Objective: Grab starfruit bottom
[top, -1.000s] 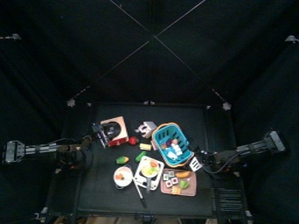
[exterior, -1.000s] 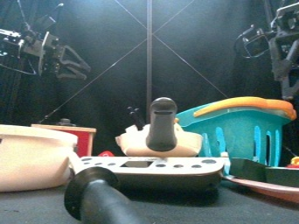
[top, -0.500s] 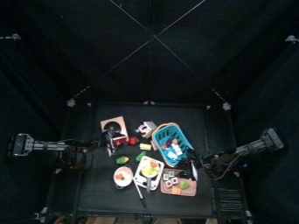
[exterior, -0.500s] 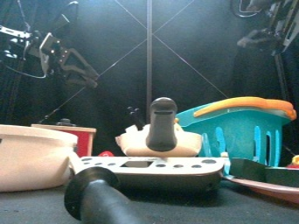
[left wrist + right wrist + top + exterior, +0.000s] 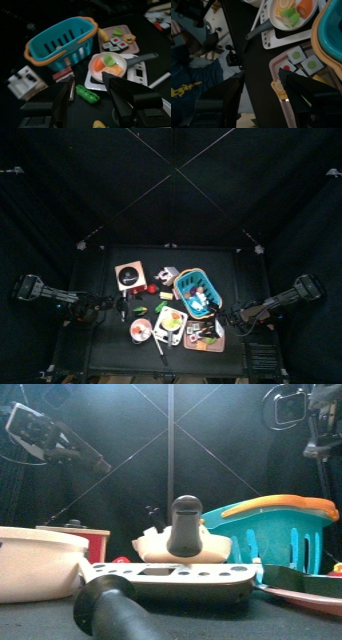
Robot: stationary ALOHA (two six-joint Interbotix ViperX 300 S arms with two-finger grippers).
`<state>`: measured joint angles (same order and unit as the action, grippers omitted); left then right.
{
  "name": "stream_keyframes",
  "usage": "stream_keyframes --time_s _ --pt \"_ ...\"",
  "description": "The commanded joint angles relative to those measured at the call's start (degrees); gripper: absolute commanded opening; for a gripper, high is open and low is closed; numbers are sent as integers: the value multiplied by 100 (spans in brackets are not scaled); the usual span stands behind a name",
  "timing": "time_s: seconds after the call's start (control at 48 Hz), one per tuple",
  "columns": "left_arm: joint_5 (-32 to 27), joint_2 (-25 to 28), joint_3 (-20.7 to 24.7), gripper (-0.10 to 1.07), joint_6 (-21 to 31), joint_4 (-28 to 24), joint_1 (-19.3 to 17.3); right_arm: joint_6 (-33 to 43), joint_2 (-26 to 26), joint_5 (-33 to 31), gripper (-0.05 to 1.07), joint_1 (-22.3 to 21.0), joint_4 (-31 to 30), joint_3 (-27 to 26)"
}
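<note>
1. My left gripper [image 5: 90, 79] was up off the surface, jaws spread wide, nothing in them, with a small green vegetable [image 5: 87, 93] below.
2. My right gripper [image 5: 262, 79] was spread and empty too, near the sushi tray.
3. The starfruit [image 5: 278, 87] lay at the sushi tray's [image 5: 283, 70] edge, beside the teal basket [image 5: 60, 47], ungrabbed.

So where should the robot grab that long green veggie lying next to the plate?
Pinch the long green vegetable across its narrow middle, coming down from above. It lies flat on the table and is slim, so the left gripper, with its fingers open, should probably fit one on each long side.
</note>
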<state>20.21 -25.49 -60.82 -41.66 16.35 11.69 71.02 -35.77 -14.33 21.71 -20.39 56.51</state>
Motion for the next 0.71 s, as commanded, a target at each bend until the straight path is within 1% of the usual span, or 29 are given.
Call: stream_keyframes --time_s 0.0,0.042,0.104,0.208,0.271,0.312,0.333,0.354,0.396,0.438,0.5,0.542,0.583,0.688 --pt "70 413 431 87 9 -431 9 -18 -44 185 90 -18 -642 -70" --pt "88 686 659 87 9 -562 0 -9 -62 308 90 -53 -1169 -79" --pt "132 1134 1028 87 0 -721 -123 0 -88 492 90 -211 -1986 -79" --pt "26 1652 1521 87 -9 -1028 -185 62 -88 712 90 -536 -2751 -18" --pt "-132 1978 1837 87 0 -1230 -176 53 -97 782 90 -721 -2760 18" --pt "-413 2180 2048 87 0 -1310 -193 18 -141 817 90 -791 -2716 35" --pt "-642 2285 2171 87 0 -1327 -211 9 -149 817 90 -800 -2698 53" --pt "-1002 2417 2364 87 9 -1327 -229 9 -176 817 90 -817 -2689 70" --pt "-1433 2540 2566 87 9 -1310 -264 18 -211 817 90 -826 -2663 97" --pt "-2065 2716 2883 87 0 -1274 -290 44 -255 817 90 -817 -2646 141" --pt "-2681 2839 3217 87 -18 -1274 -308 44 -272 817 90 -826 -2593 193" --pt "-2944 2900 3393 87 -26 -1292 -343 35 -281 817 90 -826 -2558 220" --pt "-3059 2944 3507 87 -53 -1327 -396 18 -281 817 90 -826 -2514 246" --pt "-3120 3050 3507 87 -158 -1714 -519 44 -281 817 90 -817 -2487 299"
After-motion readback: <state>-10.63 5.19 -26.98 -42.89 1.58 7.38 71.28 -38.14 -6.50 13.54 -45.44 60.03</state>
